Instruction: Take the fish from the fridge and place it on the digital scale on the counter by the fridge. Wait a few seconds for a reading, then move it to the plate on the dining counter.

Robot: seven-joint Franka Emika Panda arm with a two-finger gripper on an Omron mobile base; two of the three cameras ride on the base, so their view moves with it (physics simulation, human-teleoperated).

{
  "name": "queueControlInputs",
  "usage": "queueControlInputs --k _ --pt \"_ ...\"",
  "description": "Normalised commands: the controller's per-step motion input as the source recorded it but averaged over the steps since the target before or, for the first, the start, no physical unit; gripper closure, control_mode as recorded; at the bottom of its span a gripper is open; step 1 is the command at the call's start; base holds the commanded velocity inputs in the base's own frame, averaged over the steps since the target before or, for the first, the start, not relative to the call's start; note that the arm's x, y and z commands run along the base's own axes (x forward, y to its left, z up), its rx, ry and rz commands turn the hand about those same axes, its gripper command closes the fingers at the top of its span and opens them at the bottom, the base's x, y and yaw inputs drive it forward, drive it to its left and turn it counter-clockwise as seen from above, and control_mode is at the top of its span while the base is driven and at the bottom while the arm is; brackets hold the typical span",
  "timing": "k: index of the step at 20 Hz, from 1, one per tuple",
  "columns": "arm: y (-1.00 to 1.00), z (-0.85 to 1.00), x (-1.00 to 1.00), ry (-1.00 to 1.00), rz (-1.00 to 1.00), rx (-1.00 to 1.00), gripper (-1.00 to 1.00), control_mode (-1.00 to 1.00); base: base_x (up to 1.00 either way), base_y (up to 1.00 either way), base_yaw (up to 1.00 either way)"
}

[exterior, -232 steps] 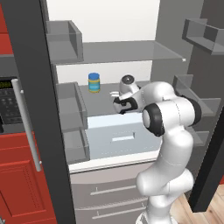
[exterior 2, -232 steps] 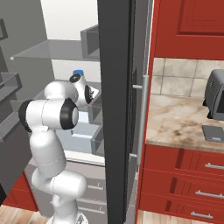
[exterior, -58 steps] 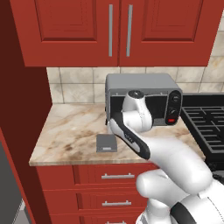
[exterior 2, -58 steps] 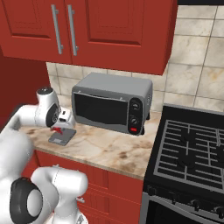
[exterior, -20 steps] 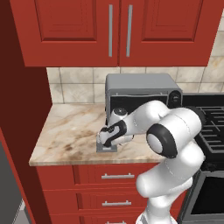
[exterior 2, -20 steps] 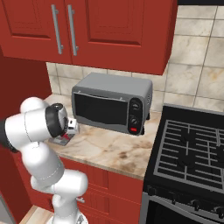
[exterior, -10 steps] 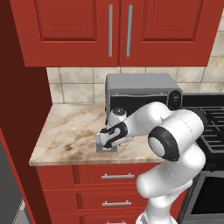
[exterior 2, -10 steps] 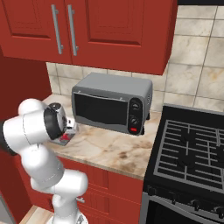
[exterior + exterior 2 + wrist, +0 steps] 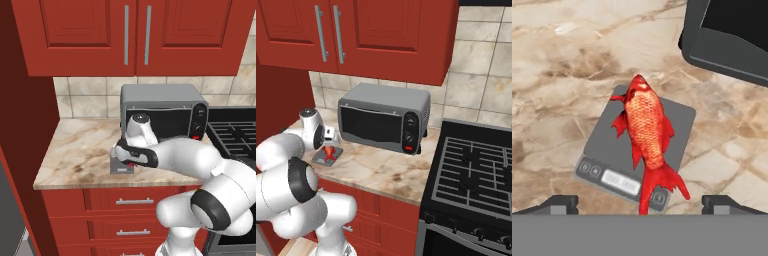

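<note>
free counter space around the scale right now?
Bare counter runs from the digital scale to the red side wall. A smaller patch lies between the scale and the stove, before the microwave. The scale itself is taken: the fish lies there, claw open above.

Even, bright, flat light fills all my views, with no clear source. No glare. No shadow sits under the upper cabinets (image 9: 135,35) at frame top. My hand view is slightly soft; the fish (image 9: 646,130) casts almost no shadow.
</note>
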Motion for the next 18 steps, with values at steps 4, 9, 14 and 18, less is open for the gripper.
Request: queueControlInputs --k 4,9,14,18 --pt "0.0 0.46 -0.39 0.0 0.0 0.0 -1.0 -1.0 0.0 0.0 0.0" --pt "0.0 0.26 -0.25 0.0 0.0 0.0 -1.0 -1.0 0.0 0.0 0.0" --pt "0.0 0.02 -0.01 0.0 0.0 0.0 -1.0 -1.0 0.0 0.0 0.0" --pt "0.0 0.0 0.0 0.0 0.0 0.0 -1.0 -1.0 0.0 0.0 0.0"
